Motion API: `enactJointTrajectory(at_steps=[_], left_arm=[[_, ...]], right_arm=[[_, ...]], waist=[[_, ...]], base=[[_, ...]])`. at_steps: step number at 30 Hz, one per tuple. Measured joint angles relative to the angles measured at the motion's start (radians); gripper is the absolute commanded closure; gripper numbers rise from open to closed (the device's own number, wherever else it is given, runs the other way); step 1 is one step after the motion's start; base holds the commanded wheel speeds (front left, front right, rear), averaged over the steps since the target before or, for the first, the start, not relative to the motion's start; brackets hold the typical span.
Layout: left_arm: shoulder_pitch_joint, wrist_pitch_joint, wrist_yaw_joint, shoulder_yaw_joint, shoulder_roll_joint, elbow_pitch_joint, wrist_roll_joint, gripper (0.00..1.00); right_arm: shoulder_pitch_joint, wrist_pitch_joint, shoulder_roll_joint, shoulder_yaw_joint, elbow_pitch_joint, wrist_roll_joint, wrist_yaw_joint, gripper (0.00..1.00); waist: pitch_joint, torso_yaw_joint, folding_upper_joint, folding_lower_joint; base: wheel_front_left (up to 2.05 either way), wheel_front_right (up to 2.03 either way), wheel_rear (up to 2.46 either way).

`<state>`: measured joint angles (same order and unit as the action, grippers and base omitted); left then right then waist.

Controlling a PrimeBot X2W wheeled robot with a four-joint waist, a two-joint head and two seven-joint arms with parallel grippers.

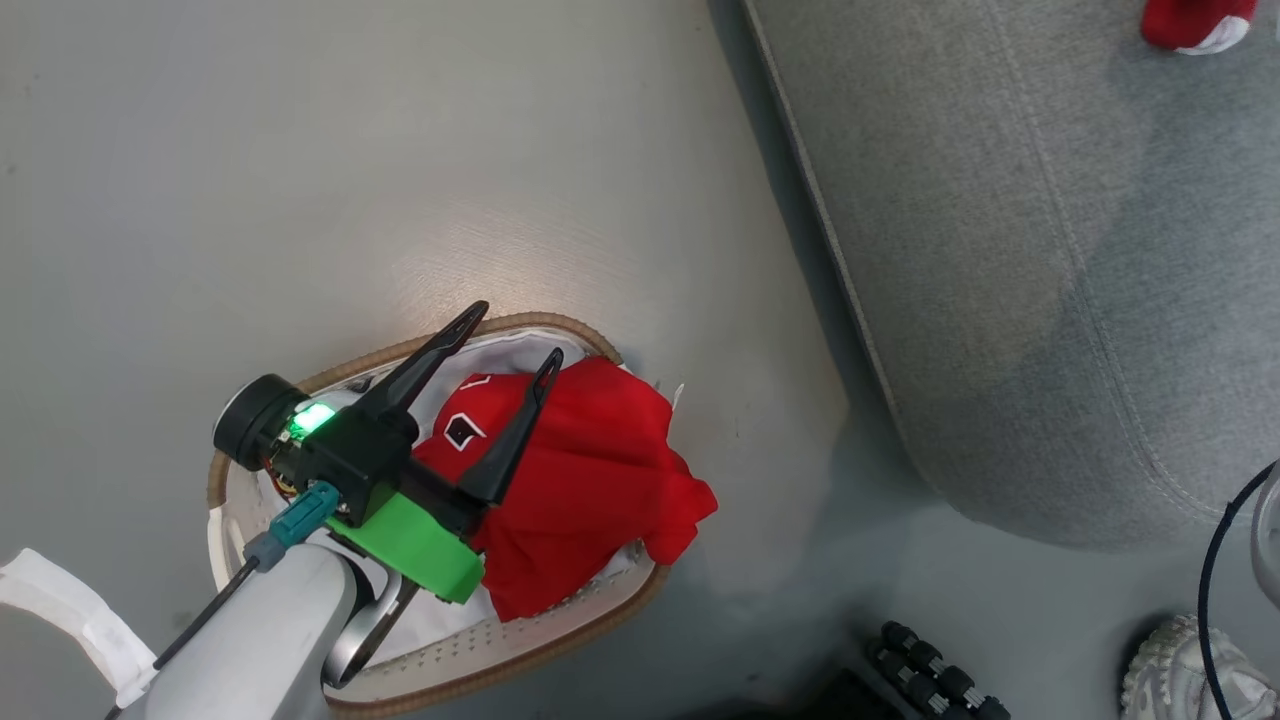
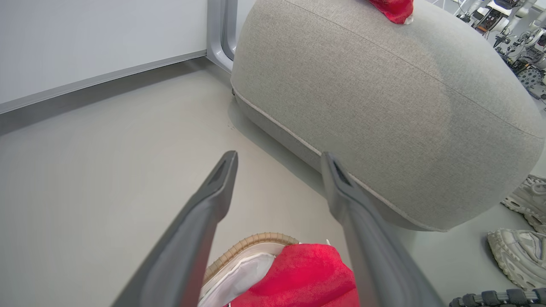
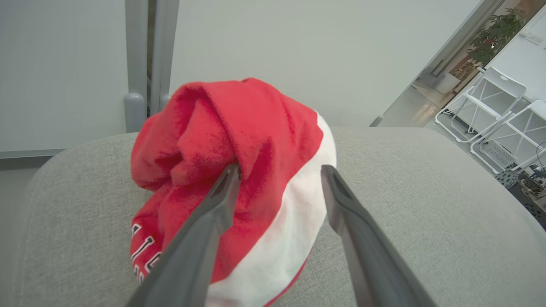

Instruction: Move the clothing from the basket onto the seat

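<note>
A bright-red garment [image 1: 585, 480] with a small black-and-white patch lies heaped in the white basket [image 1: 520, 655] with its tan woven rim, and spills over the right edge. My left gripper [image 1: 517, 332] hovers open over the basket's far side, holding nothing; in the left wrist view its fingers [image 2: 213, 200] point past the basket rim [image 2: 251, 243] toward the grey seat [image 2: 384, 111]. A second red and white garment [image 3: 239, 123] lies bunched on the seat [image 3: 426, 204]. My right gripper [image 3: 279, 170] stands open around it, the left fingertip touching a fold.
The basket stands on pale floor just left of the seat's rounded corner [image 1: 1000, 300]. Pale shoes [image 2: 520, 251] and a black ribbed part [image 1: 935, 675] lie on the floor at the lower right. A wall with a grey post [image 3: 136, 64] rises behind the seat.
</note>
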<state>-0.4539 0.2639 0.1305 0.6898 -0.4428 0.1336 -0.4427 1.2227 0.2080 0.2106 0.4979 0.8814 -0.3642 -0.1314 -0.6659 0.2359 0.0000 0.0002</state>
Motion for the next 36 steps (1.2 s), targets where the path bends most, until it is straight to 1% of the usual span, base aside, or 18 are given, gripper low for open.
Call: enactJointTrajectory(at_steps=[2,5,7,10,13,19,20,22,28,30,33,36], left_arm=[[0.0,0.0,0.0,-0.005,0.004,0.005,-0.002,0.0],[0.0,0.0,0.0,-0.019,0.016,0.016,-0.002,0.0],[0.001,0.0,0.0,-0.032,0.025,0.023,-0.002,0.0],[0.004,0.0,0.0,-0.049,0.043,0.038,0.001,0.0],[0.02,0.0,0.0,-0.079,0.065,0.058,0.008,0.0],[0.067,0.0,0.0,-0.173,0.117,0.103,0.029,0.0],[0.088,0.0,0.0,-0.22,0.135,0.124,0.032,0.0],[0.112,0.0,0.0,-0.269,0.151,0.144,0.04,0.0],[0.169,0.0,0.0,-0.381,0.192,0.207,0.082,0.0],[0.185,0.0,0.0,-0.427,0.207,0.224,0.095,0.0],[0.206,0.0,0.0,-0.497,0.233,0.249,0.122,0.0],[0.239,0.0,0.0,-0.589,0.266,0.278,0.137,0.0]], right_arm=[[-0.025,0.004,-0.017,0.049,-0.014,-0.035,0.0,0.0],[-0.063,0.022,-0.04,0.089,-0.023,-0.068,0.0,0.0],[-0.08,0.036,-0.053,0.091,-0.026,-0.072,0.0,0.0],[-0.113,0.049,-0.071,0.066,-0.025,-0.065,0.0,0.0],[-0.164,0.053,-0.086,-0.008,-0.061,-0.02,0.0,0.0],[-0.336,0.054,-0.105,-0.216,-0.213,0.175,0.0,0.0],[-0.387,0.054,-0.104,-0.277,-0.252,0.233,0.0,0.0],[-0.437,0.054,-0.105,-0.327,-0.291,0.286,0.0,0.0],[-0.574,0.054,-0.121,-0.428,-0.358,0.389,0.0,0.0],[-0.608,0.054,-0.133,-0.445,-0.371,0.429,0.0,0.0],[-0.661,0.054,-0.137,-0.474,-0.386,0.456,0.0,0.0],[-0.719,0.054,-0.145,-0.504,-0.398,0.471,0.0,0.0]], waist=[[-0.009,-0.018,0.0,0.0],[-0.005,-0.032,0.0,0.0],[0.006,-0.035,0.0,-0.0001],[0.031,-0.036,0.0,-0.0001],[0.067,-0.032,0.0,-0.0001],[0.159,-0.025,0.0,-0.0002],[0.19,-0.025,0.0,-0.0002],[0.225,-0.027,0.0,-0.0002],[0.32,-0.044,0.0,-0.0003],[0.349,-0.053,0.0,-0.0003],[0.389,-0.071,0.0,-0.0003],[0.429,-0.094,0.0,-0.0003]], base=[[0.0,0.0,0.0],[0.0,0.0,0.0],[0.0,0.0,0.0],[0.0,0.0,0.0],[0.0,0.0,0.0],[0.0,0.0,0.0],[0.0,0.0,0.0],[0.0,0.0,0.0],[0.0,0.0,0.0],[0.0,0.0,0.0],[0.0,0.0,0.0],[0.0,0.0,0.0]])
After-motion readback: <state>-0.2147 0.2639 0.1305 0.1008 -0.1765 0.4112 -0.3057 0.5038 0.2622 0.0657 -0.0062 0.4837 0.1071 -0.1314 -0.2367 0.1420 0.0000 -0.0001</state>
